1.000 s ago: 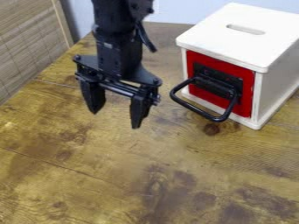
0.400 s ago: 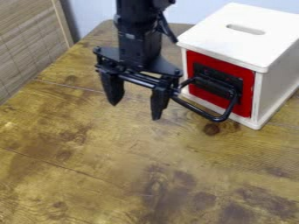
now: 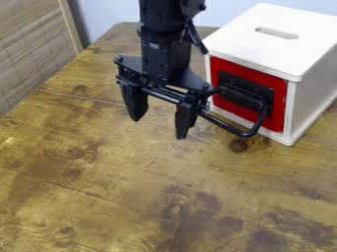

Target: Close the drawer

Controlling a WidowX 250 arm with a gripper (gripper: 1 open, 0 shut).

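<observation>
in the camera view, a light woven panel (image 3: 32, 47) stands at the far left, cut off by the left and top edges, so its full height cannot be told. the wooden table (image 3: 99, 192) runs out of the picture at the bottom and right, with dark knots and stains in its grain.

right of the panel, one robot arm (image 3: 162, 34) comes down from above, its upper part cut off by the top edge. it ends in one black gripper (image 3: 160, 116) with two fingers pointing down, spread apart with bare wood seen between them. a cable bends beside the arm.

to the right is the one drawer (image 3: 246, 91), its red front set in one white cabinet (image 3: 301, 84) and facing the lower left. its one black loop handle juts out toward the gripper; the handle's left end is hidden behind the gripper, and whether they touch i cannot tell. the black panel on the red front is too dark to make out in detail. the cabinet top has one slot, and the cabinet's right side is cut off by the picture edge.
</observation>
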